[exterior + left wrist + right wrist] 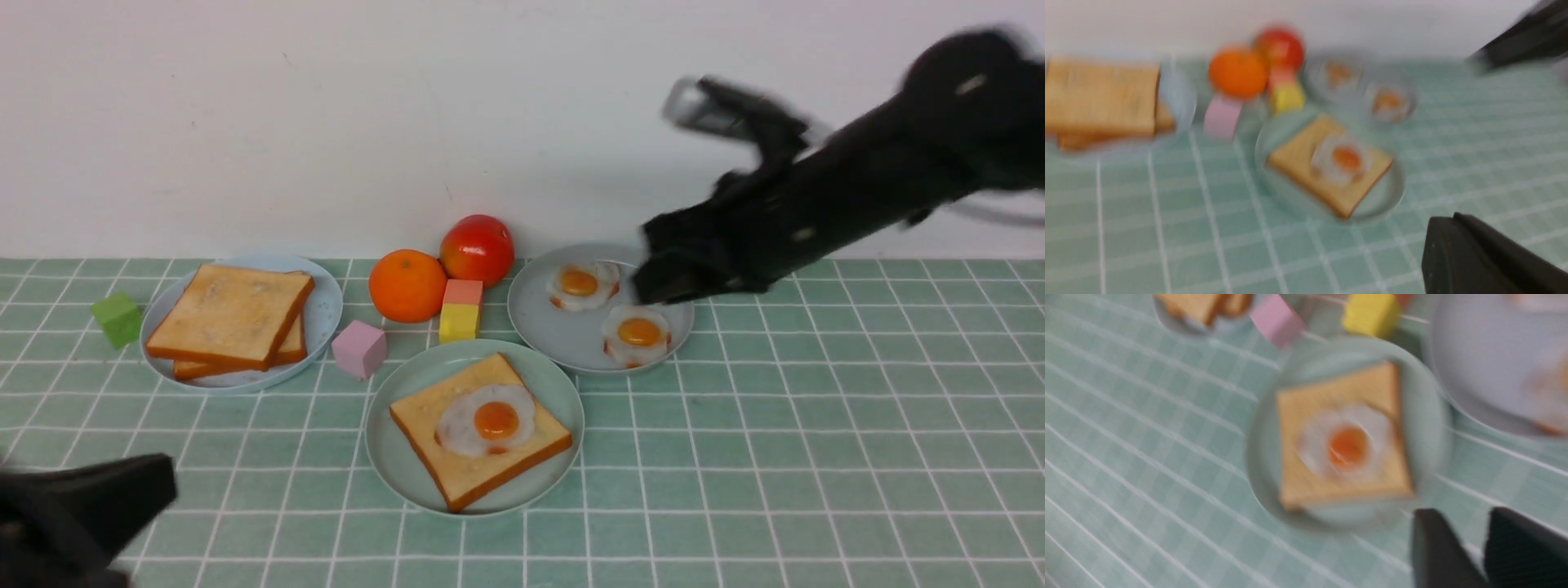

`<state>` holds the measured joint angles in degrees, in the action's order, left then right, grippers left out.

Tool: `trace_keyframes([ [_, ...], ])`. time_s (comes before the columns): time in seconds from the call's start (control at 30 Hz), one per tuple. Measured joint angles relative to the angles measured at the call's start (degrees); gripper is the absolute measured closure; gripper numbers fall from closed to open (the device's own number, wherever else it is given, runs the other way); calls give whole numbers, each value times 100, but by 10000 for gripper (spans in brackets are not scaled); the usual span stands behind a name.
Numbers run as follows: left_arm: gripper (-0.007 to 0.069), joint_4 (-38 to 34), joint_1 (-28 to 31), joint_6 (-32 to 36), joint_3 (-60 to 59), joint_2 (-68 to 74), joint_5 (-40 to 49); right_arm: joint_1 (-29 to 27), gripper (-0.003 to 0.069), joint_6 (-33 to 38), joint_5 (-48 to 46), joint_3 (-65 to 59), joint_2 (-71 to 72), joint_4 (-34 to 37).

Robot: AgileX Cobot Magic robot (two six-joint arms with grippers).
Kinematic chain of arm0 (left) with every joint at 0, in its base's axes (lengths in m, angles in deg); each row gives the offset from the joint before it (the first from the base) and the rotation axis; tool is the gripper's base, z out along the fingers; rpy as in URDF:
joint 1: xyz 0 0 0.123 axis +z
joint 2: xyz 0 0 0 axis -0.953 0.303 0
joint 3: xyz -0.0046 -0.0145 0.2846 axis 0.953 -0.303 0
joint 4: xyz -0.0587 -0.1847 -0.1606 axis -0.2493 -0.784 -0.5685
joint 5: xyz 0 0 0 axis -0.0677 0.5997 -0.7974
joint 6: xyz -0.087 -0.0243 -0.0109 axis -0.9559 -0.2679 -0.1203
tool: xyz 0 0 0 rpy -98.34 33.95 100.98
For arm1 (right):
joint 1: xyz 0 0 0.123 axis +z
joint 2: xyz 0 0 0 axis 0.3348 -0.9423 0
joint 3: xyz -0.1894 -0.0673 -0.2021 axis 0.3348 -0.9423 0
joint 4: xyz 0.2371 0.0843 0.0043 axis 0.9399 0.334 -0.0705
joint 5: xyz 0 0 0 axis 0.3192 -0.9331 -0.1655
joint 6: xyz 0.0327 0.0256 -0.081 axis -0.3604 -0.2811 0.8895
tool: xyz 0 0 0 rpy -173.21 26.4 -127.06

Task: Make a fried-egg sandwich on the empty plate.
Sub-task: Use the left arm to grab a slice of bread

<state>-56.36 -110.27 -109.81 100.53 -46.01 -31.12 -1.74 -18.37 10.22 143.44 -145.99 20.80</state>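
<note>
Left pincer [159, 488] together, 9 o'clock of green plate [382, 445]; right pincer [1461, 517] slightly apart, empty, 2 o'clock. On plate: toast [490, 469] with egg [494, 420]. Grip spare slice [233, 314] at 10 o'clock by crust; lay square over egg.

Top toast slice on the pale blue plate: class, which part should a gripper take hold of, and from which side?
Probably its near left corner, approached low from the robot's left. The top toast slice lies flat on a second slice on the pale blue plate and is likely too broad to span from above. That corner juts past the slice beneath, leaving room under it.
</note>
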Motion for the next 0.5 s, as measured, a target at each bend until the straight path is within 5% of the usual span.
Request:
trace_keyframes([
  [0.1, 638, -153, 0, 76, 593, 1001, 514, 0, 629, -388, -613, 0, 851, -988],
  [0.23, 638, -191, 85, 527, 1413, 2324, 729, 0, 666, -781, -1018, -79, 1694, -1734],
  [0.5, 638, -931, 1927, 1870, 2994, 4806, 623, 0, 659, -999, -1239, -1085, 3359, -1965],
])
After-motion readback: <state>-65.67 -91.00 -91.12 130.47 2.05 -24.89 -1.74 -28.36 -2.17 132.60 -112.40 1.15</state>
